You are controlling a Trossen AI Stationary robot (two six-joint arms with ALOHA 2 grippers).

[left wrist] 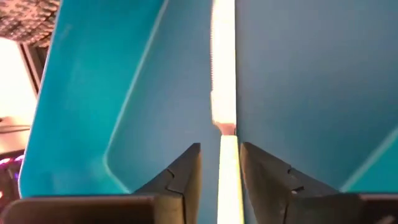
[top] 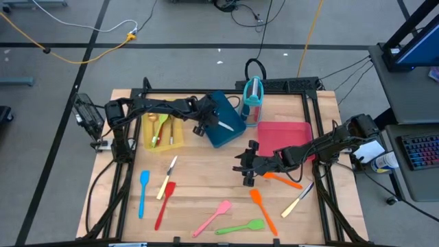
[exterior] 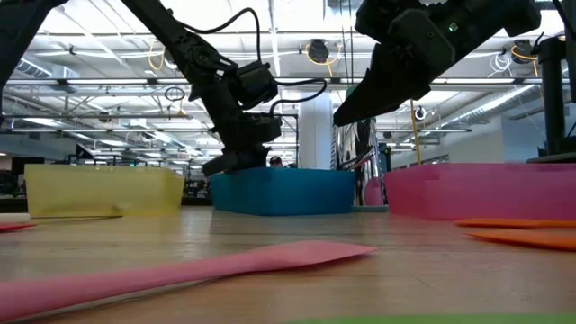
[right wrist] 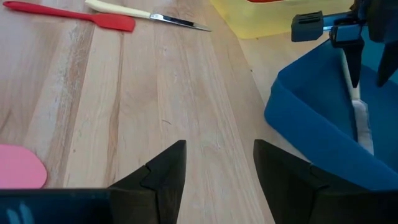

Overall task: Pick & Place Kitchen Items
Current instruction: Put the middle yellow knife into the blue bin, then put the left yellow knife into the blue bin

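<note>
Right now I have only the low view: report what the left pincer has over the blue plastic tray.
Observer: In the left wrist view, a cream-handled metal knife points its serrated blade into the blue plastic tray, with its handle at the left pincer.
Operator: Now check the right pincer.
Observer: In the right wrist view, the right pincer is open and empty, above the bare wooden table.

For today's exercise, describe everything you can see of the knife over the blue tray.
The cream-handled metal knife has a slim pale handle and a serrated steel blade. The left gripper is opening, the handle between its dark fingers, the blade pointing into the blue plastic tray. Whether the tip touches the tray floor cannot be told.
</note>
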